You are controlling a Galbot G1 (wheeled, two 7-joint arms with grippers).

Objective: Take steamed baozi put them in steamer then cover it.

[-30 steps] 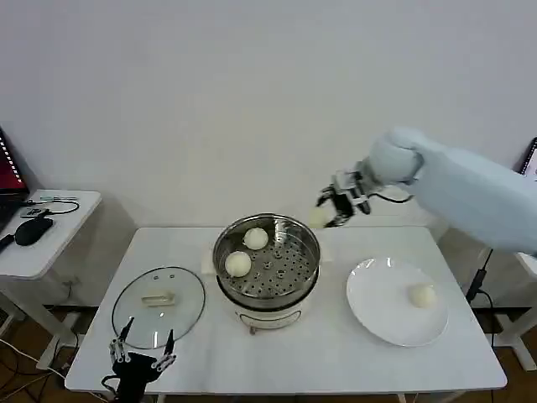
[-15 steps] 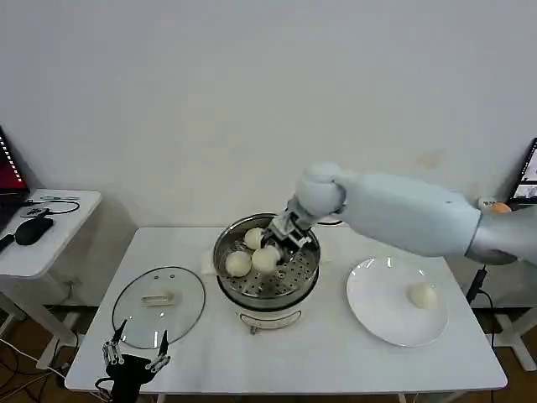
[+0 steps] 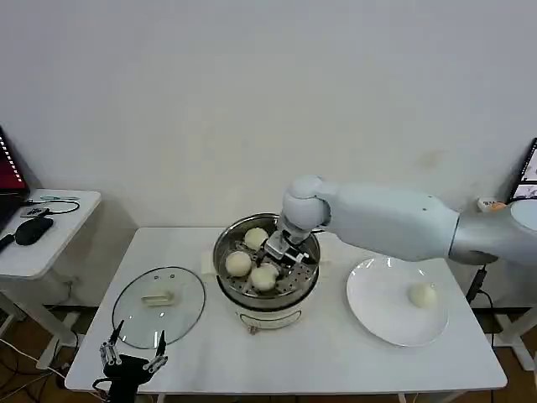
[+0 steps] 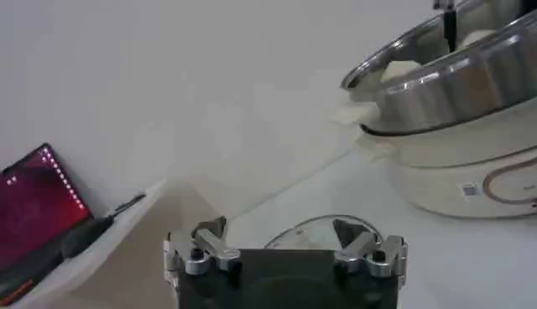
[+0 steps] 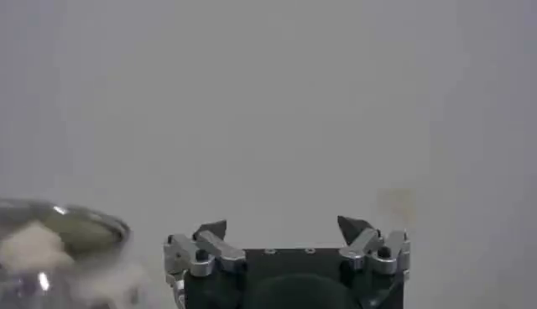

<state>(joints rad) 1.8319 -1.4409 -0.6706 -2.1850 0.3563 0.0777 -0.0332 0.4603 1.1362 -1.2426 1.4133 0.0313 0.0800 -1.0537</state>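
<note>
Right gripper [image 3: 277,253] reaches into steamer [image 3: 267,262] at frame centre, fingers spread wide above third baozi [image 3: 263,276]. Two buns [image 3: 239,263] beside it; one bun [image 3: 422,295] on plate [image 3: 377,315], right. Left gripper [image 3: 132,363] parked lower left, fingers spread.

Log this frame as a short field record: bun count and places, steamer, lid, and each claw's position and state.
buns in steamer: three small round cream-white buns on the perforated tray
bun on plate: one, on the flat white round plate
steamer: round shiny stainless-steel pot on a white base, uncovered
lid: round glass lid flat on the white table, on the pot's left
right claw: over the pot, open, beside the nearest bun
left claw: at the table's near left edge, open, empty
</note>
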